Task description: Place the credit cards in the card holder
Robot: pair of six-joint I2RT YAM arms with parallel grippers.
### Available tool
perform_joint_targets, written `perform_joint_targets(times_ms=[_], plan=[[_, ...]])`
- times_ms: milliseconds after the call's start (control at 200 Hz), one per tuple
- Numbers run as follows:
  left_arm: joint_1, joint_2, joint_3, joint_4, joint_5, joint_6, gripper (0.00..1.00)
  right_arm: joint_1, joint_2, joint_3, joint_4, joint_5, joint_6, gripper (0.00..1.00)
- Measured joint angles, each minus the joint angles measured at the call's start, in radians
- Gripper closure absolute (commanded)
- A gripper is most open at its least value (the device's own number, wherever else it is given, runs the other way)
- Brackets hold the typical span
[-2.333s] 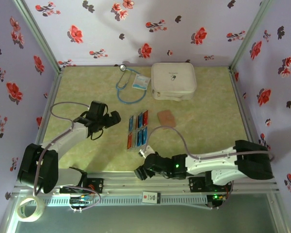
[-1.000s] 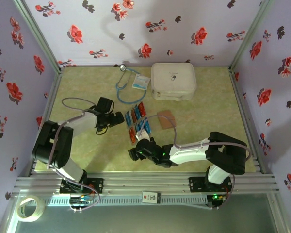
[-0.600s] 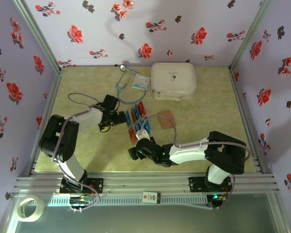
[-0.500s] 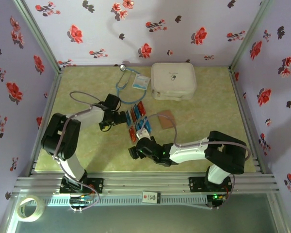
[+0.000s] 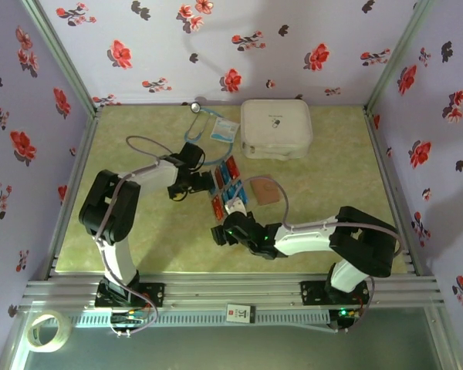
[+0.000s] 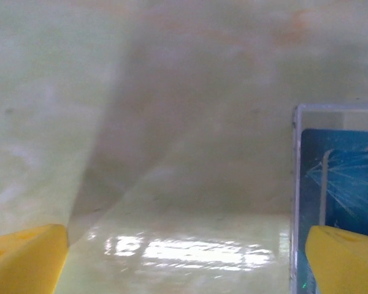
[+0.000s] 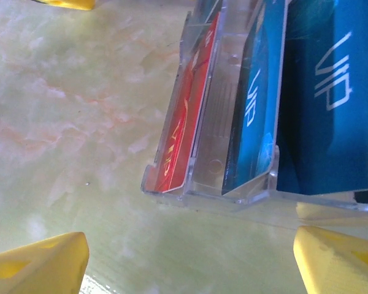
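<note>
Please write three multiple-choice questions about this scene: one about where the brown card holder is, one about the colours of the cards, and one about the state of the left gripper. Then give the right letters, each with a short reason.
1. Where is the card holder?
A. inside the clear tray
B. flat on the table, right of the tray in the top view
C. propped against the back wall

2. Which colours are the cards in the tray?
A. green and yellow
B. black and white
C. blue and red

3. How is the left gripper?
A. open, holding nothing
B. shut on a card
C. shut on the card holder

Answers:
1 B: the top view shows it lying on the table beside the tray.
2 C: the right wrist view shows a red card next to blue ones.
3 A: in the left wrist view its jaws stand wide apart, gripping nothing.
</note>
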State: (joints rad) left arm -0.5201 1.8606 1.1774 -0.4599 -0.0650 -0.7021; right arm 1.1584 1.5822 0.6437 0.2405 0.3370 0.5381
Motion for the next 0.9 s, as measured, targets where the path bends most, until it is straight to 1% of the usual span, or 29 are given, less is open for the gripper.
perform_joint_targets(times_ms=[150,390,680,900], plan=[[-0.023,0.041,0.06,0.03,0.04,0.004,0.0,-0.023,-0.007,-0.007,0.002,-0.001,0.0,0.13],[-0.029,0.1,0.137,0.037,0.063,0.009,0.0,-0.063,-0.008,-0.008,0.003,-0.006,0.0,0.12],[-0.03,0.115,0.156,0.033,0.069,0.011,0.0,-0.086,-0.014,-0.009,0.008,-0.05,0.0,0.12],[-0.025,0.113,0.148,0.039,0.07,0.027,0.0,-0.087,-0.084,-0.01,-0.04,-0.116,0.001,0.12]])
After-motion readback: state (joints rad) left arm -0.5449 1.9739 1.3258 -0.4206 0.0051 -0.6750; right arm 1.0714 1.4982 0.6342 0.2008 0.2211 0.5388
